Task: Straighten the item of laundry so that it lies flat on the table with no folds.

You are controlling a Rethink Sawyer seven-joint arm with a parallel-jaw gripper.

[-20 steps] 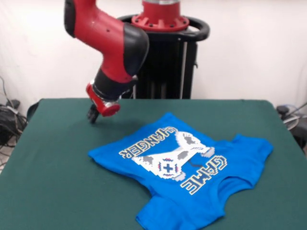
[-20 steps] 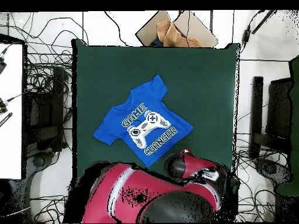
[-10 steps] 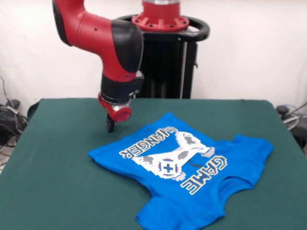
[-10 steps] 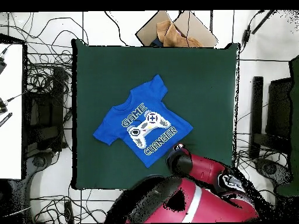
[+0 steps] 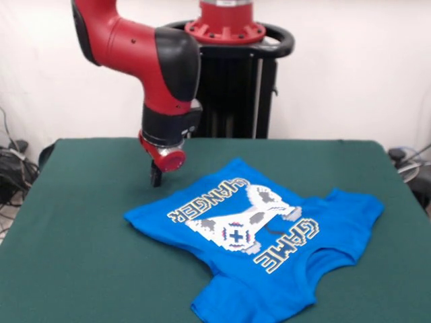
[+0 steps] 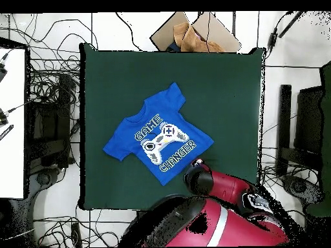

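The bright blue T-shirt (image 5: 262, 249) lies print-up on the dark green table (image 5: 74, 256), turned at an angle, with a sleeve and the hem edge rumpled. It also shows in the overhead view (image 6: 157, 143), near the table's (image 6: 220, 84) middle. My gripper (image 5: 155, 177) hangs from the red arm just above the cloth-covered table, a little beyond the shirt's hem corner in the front view. In the overhead view the gripper (image 6: 198, 163) sits beside the shirt's lower right edge. Its tips look close together with nothing between them.
The black pedestal (image 5: 232, 81) stands at the table's far side. A cardboard box (image 6: 194, 32) lies past the table's top edge in the overhead view. Cables (image 6: 45, 97) and equipment surround the table.
Over the past second the arm shifted a little way toward the shirt, staying low over the table. In the last half second it has barely moved.
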